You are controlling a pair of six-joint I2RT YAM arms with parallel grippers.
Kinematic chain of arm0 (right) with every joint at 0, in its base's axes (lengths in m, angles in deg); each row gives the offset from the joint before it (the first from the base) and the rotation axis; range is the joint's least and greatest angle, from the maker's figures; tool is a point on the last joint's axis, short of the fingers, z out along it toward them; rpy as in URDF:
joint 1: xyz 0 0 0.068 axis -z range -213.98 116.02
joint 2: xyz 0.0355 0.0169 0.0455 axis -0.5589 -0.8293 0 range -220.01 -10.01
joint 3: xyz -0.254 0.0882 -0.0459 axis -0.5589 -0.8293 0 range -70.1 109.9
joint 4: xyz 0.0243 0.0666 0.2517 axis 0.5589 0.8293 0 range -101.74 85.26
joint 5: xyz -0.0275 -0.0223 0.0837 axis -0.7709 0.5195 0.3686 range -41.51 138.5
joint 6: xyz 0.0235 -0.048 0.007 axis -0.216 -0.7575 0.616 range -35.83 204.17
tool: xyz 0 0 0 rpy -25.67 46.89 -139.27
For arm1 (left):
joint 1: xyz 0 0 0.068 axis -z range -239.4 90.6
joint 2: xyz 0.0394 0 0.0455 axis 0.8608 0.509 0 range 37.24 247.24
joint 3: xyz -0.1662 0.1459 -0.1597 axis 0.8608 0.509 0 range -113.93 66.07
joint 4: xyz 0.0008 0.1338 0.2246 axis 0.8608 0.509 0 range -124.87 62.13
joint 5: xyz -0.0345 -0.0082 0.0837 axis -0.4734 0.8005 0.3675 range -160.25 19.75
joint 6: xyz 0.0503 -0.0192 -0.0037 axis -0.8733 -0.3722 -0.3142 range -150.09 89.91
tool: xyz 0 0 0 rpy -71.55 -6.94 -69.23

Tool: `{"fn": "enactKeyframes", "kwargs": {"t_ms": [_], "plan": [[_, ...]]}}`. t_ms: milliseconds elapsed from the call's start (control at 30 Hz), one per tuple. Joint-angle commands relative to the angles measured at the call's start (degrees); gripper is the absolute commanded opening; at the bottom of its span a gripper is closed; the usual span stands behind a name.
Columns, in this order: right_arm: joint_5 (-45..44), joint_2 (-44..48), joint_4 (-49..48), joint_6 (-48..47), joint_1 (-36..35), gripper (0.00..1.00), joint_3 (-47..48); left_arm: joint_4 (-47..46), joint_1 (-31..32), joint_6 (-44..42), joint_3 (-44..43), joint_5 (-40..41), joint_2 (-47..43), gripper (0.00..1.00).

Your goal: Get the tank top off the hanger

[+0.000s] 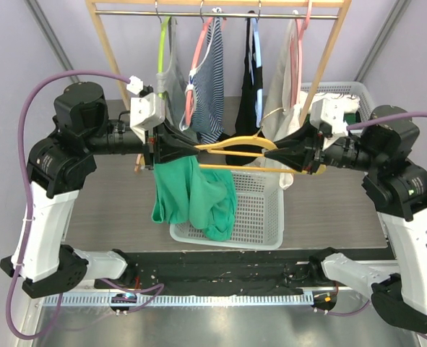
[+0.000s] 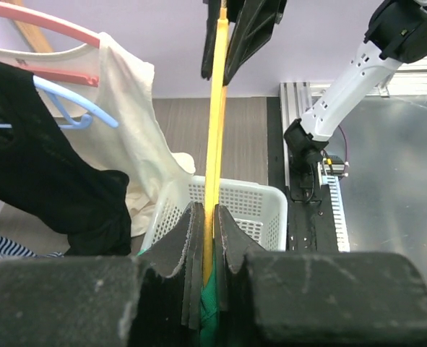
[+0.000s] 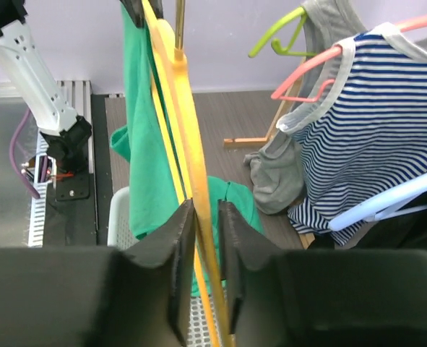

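A yellow hanger [image 1: 231,144] is held level between my two grippers, above the white basket. A green tank top [image 1: 191,191] droops from its left end in a bunched fold. My left gripper [image 1: 191,150] is shut on that end, pinching the yellow hanger [image 2: 215,108] together with green tank top [image 2: 209,311] cloth; in the left wrist view the left gripper [image 2: 212,210] shows no gap. My right gripper [image 1: 271,148] is shut round the bare right end. In the right wrist view the right gripper [image 3: 206,206] has the hanger [image 3: 177,94] running between its pads, with the tank top [image 3: 141,144] beyond.
A white mesh basket [image 1: 264,217] stands under the hanger. Behind is a wooden rack [image 1: 329,58] with a striped top [image 1: 209,79], a black garment [image 1: 248,94] and a cream one [image 1: 282,94] on hangers. A grey garment [image 3: 274,177] hangs on the rack too.
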Motion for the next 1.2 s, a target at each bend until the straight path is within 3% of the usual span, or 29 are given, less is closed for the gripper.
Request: {"fn": "enactKeyframes", "kwargs": {"t_ms": [0,33,100,133,267,467,633,733,900,1167], "plan": [[1.91,1.54,-3.80,3.34,0.20,0.09,2.34,-5.57,0.06,1.19,0.43,-0.51,-1.11,0.00],[1.47,1.46,-3.80,3.78,0.20,0.03,2.26,-6.62,0.06,2.94,0.52,-0.16,-1.20,0.02],[0.24,1.46,-3.81,5.27,0.20,0.01,2.08,-10.21,0.06,4.88,0.00,1.33,-0.59,0.23],[-0.11,1.54,-3.80,5.80,0.20,0.01,1.56,-11.28,0.06,5.50,-0.61,1.51,-0.24,0.28],[-2.75,2.77,-4.77,8.18,0.20,0.01,-0.90,-15.33,0.06,8.75,-5.09,3.44,1.96,0.79],[-8.81,5.76,-5.74,10.99,0.20,0.01,-3.72,-16.05,0.06,3.32,-6.60,11.70,-0.05,0.98],[-13.82,7.78,-5.65,11.96,0.20,0.01,-2.50,-10.86,-0.03,-5.39,-1.07,18.01,-5.76,0.98],[-16.20,8.93,-5.74,12.49,0.20,0.01,-0.83,-10.41,-1.16,-7.93,7.70,21.71,-11.38,0.91],[-14.10,9.28,-5.91,14.24,0.29,0.01,2.07,-12.17,-2.40,-7.34,21.08,21.90,-17.81,0.89],[-12.25,9.45,-6.27,16.00,0.20,0.01,0.59,-17.09,-2.49,1.02,18.81,18.21,-13.25,0.93]]}}
